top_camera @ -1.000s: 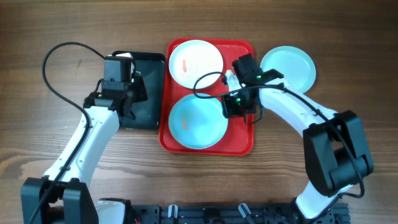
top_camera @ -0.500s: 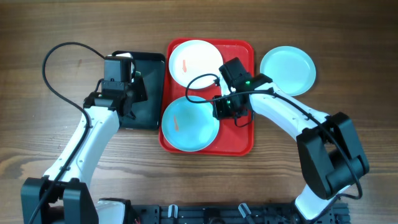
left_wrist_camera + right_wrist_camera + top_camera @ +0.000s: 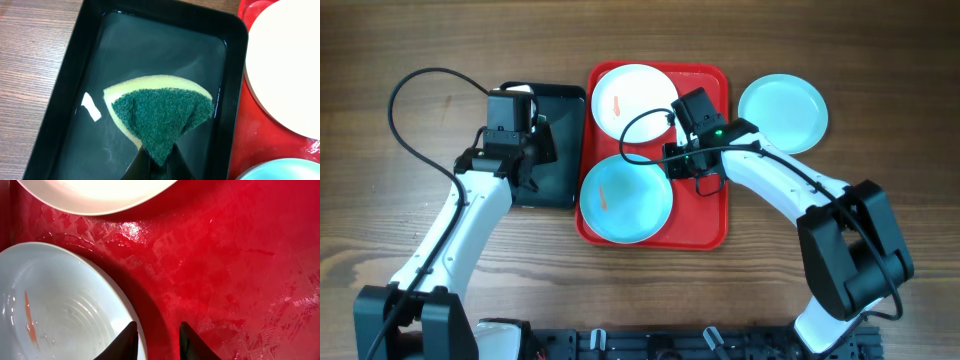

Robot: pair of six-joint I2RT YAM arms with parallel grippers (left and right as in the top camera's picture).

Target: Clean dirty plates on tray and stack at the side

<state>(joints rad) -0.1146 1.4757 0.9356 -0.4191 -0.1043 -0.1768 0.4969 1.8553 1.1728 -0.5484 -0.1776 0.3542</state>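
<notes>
The red tray holds a white plate at the back with an orange smear. In front of it sits a light blue plate, also with an orange streak. A second light blue plate lies on the table to the right of the tray. My right gripper is open, its jaws straddling the tray plate's right rim. My left gripper hangs over the black tray, shut on a green and yellow sponge.
The black tray holds shallow water and stands against the red tray's left side. A black cable loops over the table at the far left. Bare wooden table surrounds both trays.
My right gripper moved left across the red tray, taking the front light blue plate a little to the left with it, and its jaws have opened. The left arm stayed still.
</notes>
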